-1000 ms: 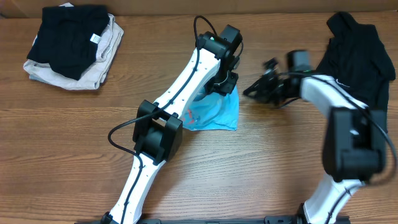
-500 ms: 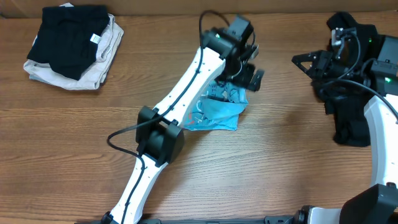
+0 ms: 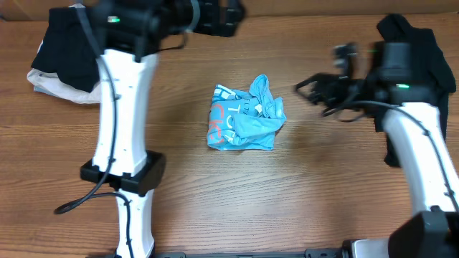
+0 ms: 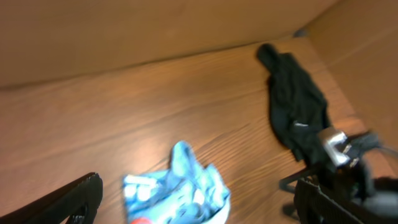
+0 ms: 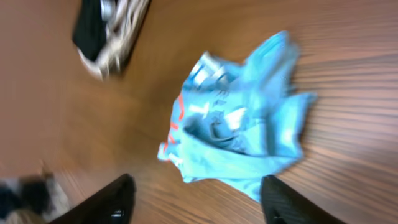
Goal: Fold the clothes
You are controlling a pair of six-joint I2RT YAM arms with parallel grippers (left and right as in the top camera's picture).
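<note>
A light blue T-shirt (image 3: 244, 122) with white and pink lettering lies crumpled in a loose heap at the table's middle, free of both grippers. My left gripper (image 3: 215, 13) is raised at the back edge, far from the shirt, and its wrist view shows it open (image 4: 198, 199) with nothing between the fingers (image 4: 81, 196). My right gripper (image 3: 310, 92) hovers just right of the shirt, open and empty, its fingers (image 5: 286, 202) framing the blue cloth (image 5: 239, 134) from a distance. A black top (image 3: 419, 57) lies spread at the far right, behind the right arm.
A stack of folded garments (image 3: 72, 61), black over beige, sits at the back left corner, partly hidden by the left arm. A brown wall (image 4: 155, 31) runs along the back of the table. The black top (image 4: 295, 106) reaches the back right corner.
The left gripper let go of the blue shirt, opened and swung up to the back left. The right gripper rose and opened. The shirt sits more bunched.
</note>
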